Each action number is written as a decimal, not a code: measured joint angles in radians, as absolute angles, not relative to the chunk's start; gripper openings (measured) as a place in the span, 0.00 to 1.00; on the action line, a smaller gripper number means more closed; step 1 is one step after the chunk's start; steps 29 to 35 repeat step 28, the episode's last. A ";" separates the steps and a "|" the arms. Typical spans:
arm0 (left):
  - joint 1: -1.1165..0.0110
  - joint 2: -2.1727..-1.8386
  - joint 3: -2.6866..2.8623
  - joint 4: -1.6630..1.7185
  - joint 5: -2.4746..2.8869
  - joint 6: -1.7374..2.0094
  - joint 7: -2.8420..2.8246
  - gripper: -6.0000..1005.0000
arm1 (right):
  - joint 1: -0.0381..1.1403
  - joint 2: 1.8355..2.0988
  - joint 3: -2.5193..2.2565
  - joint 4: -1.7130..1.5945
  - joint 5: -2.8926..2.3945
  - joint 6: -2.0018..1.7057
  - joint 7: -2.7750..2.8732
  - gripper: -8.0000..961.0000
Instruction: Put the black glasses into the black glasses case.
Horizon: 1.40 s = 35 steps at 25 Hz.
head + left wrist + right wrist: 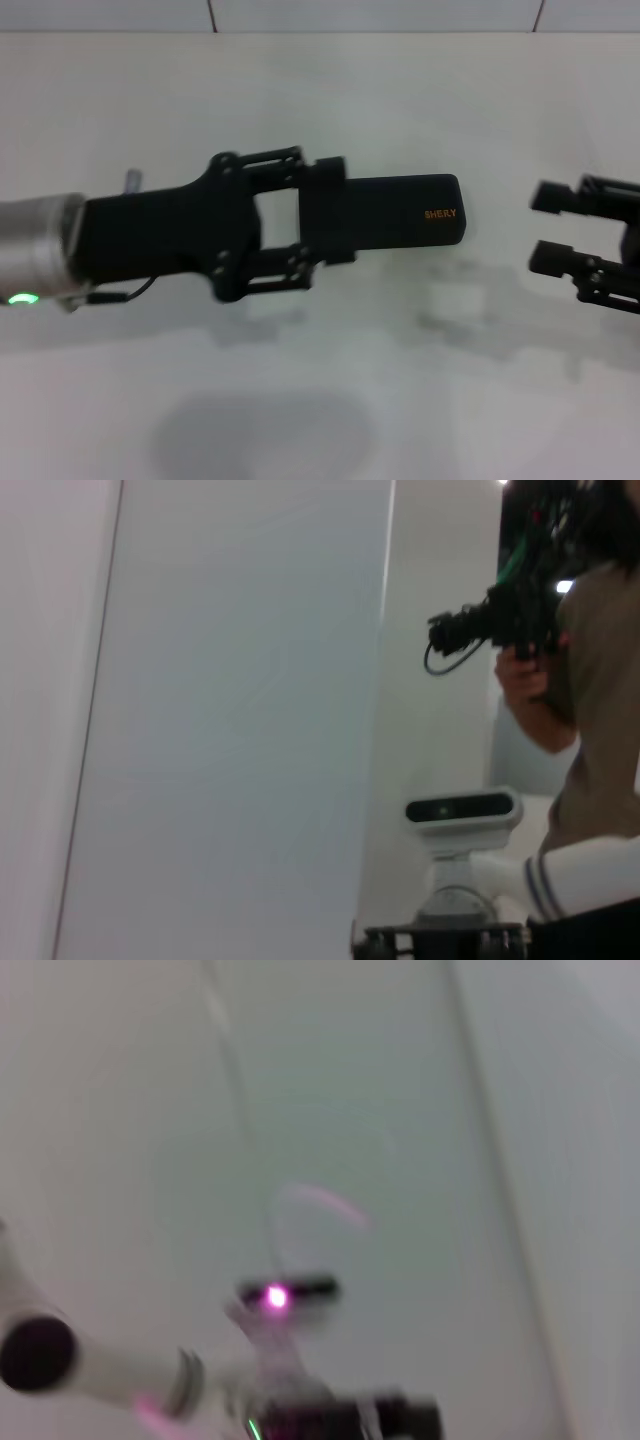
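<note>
At one end of the closed black rectangular glasses case with rounded corners (385, 212), the left gripper (318, 222) reaches in from the left of the head view on its black body and silver arm. Its two black fingers (325, 168) stand one at the far long side of the case and one at the near long side, though I cannot tell for certain whether they hold it. The case lies level, its long axis running left to right, with small orange "SHERY" lettering (440, 214) near its right end. A soft shadow lies on the white table (330, 90) below and to the right of the case, but whether it is lifted I cannot tell for certain either.

At the right edge of the head view sits the right gripper (552, 228), its two black fingers spread apart with a clear gap between them and nothing held. It is well apart from the case's right end, at about the same depth.

No thin black-framed glasses show in any view.

From the left wrist, a person in a brown shirt (595, 680) holds a black device, and a small grey camera on a stand (462, 810) sits below. From the right wrist, a blurred pale surface, a white robot arm, dark parts and a pink light (275, 1297) show.
</note>
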State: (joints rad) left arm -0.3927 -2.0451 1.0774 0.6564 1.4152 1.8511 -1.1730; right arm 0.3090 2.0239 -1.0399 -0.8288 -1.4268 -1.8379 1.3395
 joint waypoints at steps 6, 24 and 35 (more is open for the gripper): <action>-0.362 -2.020 1.037 0.590 1.425 1.898 -1.168 0.67 | 0.413 2.023 -1.111 -0.744 -1.384 -1.851 1.300 0.72; -0.366 -1.995 1.034 0.588 1.500 1.898 -1.232 0.72 | 0.461 2.022 -1.192 -0.703 -1.397 -1.838 1.322 0.83; -0.367 -1.994 1.034 0.590 1.503 1.898 -1.226 0.72 | 0.462 2.022 -1.192 -0.698 -1.397 -1.836 1.321 0.83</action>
